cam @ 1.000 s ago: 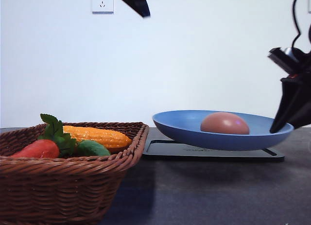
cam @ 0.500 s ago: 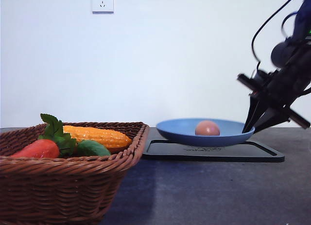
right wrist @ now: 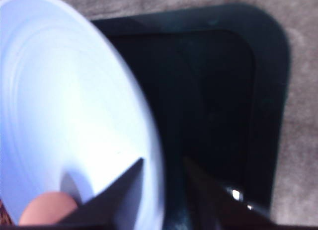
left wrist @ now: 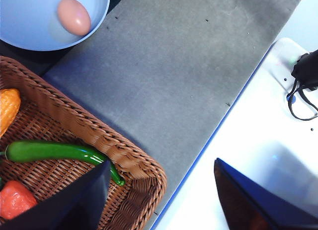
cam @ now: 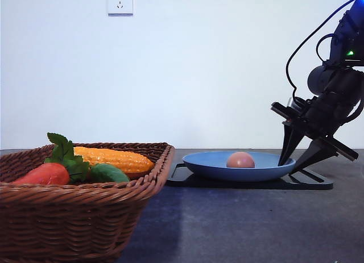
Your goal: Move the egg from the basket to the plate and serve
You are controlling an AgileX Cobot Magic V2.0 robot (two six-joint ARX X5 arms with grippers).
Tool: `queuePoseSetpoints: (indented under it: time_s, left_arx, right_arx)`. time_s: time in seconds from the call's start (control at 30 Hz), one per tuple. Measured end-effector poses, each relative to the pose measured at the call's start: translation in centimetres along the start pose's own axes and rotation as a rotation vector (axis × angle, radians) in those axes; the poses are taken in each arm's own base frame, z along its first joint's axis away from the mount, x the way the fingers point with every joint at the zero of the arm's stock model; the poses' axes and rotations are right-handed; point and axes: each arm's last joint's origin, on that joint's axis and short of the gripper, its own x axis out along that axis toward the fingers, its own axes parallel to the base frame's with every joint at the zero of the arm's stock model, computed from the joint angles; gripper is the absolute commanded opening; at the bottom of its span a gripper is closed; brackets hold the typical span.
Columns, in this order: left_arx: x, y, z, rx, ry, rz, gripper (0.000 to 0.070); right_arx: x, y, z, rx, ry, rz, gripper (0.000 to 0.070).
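Straddling the plate (cam: 239,165) rim, the right hand (cam: 301,158) is released; the smooth egg (cam: 240,159) could roll.

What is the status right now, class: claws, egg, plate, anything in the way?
Right claw open astride the plate rim. Left claw open, empty. Egg in the plate on the black tray. No obstruction seen.

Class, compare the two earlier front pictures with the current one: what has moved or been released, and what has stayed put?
The plate, carrying the egg, has come down from a raised position onto the black tray. The right gripper descended with it and now straddles the rim with jaws parted. The basket and its vegetables stayed as they were.
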Motion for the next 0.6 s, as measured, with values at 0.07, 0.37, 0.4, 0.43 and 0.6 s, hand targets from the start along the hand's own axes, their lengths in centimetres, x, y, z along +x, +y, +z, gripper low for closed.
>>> queuePoseSetpoints:
  time_s: [0.07,0.37,0.4,0.43,0.6]
  left_arx:
    - [0.0,0.0,0.1,0.001,-0.005,0.0,0.0406]
    - [-0.1,0.0,1.1,0.011,-0.112,-0.005,0.0401]
    - [-0.1,0.1,1.2,0.01,-0.125,-0.003,0.0385]
    - [-0.1,0.3,1.3,0.007,-0.138,0.0,0.0355]
    - [0.2,1.6,2.2,0.003,-0.195,0.09,0.0036]
  right_arx:
    - [-0.1,0.0,0.0,-0.004,-0.002,0.0,0.022]
    - [-3.1,0.2,-0.1,0.027,0.035,-0.032,0.0218]
    - [-4.0,0.5,-0.4,0.024,0.032,-0.036,0.0212]
    - [-5.0,0.9,-0.7,0.02,0.026,-0.042,0.0201]
    - [-9.9,4.6,-2.5,-0.078,-0.052,-0.04,0.0039]
